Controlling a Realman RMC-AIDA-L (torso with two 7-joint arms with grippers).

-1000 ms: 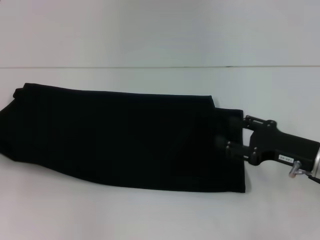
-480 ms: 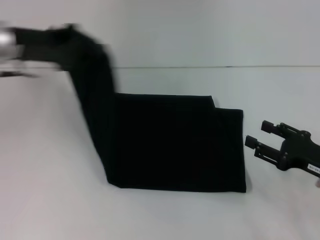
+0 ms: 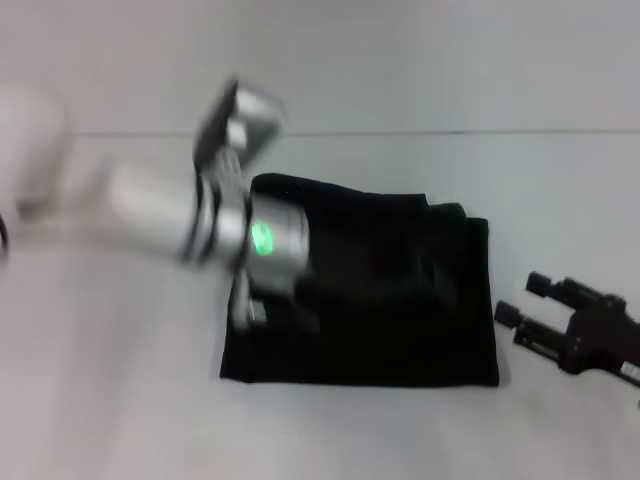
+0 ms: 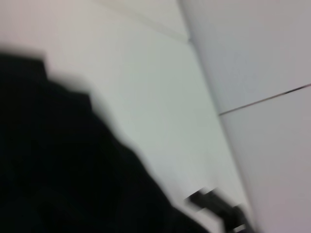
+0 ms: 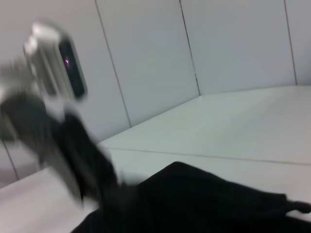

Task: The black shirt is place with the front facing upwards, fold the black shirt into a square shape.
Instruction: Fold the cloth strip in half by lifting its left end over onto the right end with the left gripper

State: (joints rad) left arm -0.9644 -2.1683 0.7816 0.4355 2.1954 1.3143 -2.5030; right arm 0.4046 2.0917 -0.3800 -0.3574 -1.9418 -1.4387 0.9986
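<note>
The black shirt (image 3: 400, 320) lies on the white table (image 3: 120, 420) as a rough rectangle, its left part folded over to the right in a lumpy upper layer. My left gripper (image 3: 305, 292) is low over the shirt's right half, dark against the cloth, and appears shut on the carried fold. The lower left of the left wrist view is filled at close range by black shirt (image 4: 48, 170). In the right wrist view the left arm (image 5: 53, 73) comes down onto the shirt (image 5: 204, 204). My right gripper (image 3: 522, 298) rests open just off the shirt's right edge, holding nothing.
A pale wall (image 3: 400, 60) rises behind the table's back edge. Bare tabletop surrounds the shirt in front and on the left. The right gripper (image 4: 218, 206) shows small and far off in the left wrist view.
The left arm has swung from the far left, where it held the shirt's end high, across and down over the shirt, laying that half on top. The right gripper has barely moved.
</note>
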